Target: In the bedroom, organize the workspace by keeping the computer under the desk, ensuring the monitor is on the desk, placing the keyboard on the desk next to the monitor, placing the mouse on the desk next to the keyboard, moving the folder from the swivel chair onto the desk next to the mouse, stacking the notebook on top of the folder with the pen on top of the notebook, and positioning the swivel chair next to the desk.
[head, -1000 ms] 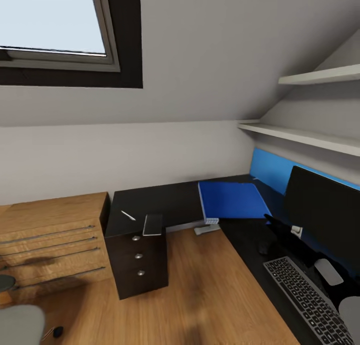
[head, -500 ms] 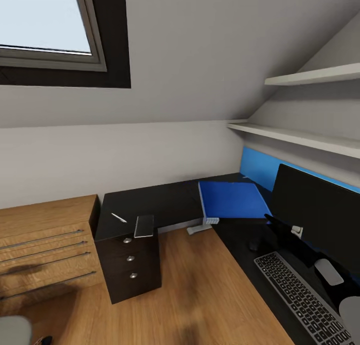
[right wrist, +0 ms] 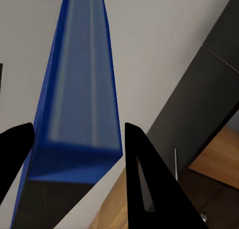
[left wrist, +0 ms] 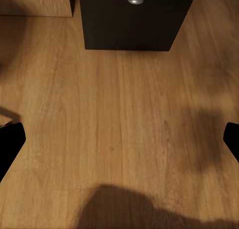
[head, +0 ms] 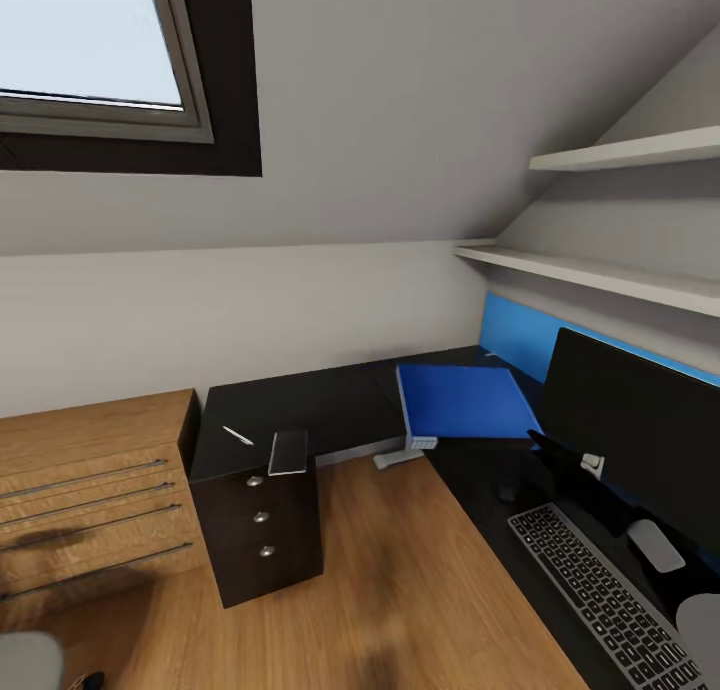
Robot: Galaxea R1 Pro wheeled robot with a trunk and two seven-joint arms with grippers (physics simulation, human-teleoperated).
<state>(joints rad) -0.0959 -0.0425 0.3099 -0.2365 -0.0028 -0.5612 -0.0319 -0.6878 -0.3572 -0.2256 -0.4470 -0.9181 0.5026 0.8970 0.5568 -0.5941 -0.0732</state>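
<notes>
The bright blue folder (head: 463,400) hangs level over the corner of the black desk (head: 330,400), with my right gripper (head: 537,436) shut on its near right edge. The right wrist view shows the folder (right wrist: 79,99) edge-on between the black fingers (right wrist: 144,179). The monitor (head: 640,425) stands on the desk at the right, the keyboard (head: 600,590) in front of it and the mouse (head: 655,546) beside that. A white pen (head: 237,435) and a grey notebook (head: 288,452) lie on the desk's left end. My left gripper (left wrist: 119,139) is open over the wooden floor.
A light wooden drawer unit (head: 90,495) stands left of the desk's black drawers (head: 262,530). The grey seat of the swivel chair (head: 25,662) shows at the bottom left corner. Two wall shelves (head: 600,270) hang above the monitor under a sloped ceiling.
The whole head view shifted to the right a second ago and has held still since. The folder stays in my right gripper in the same place.
</notes>
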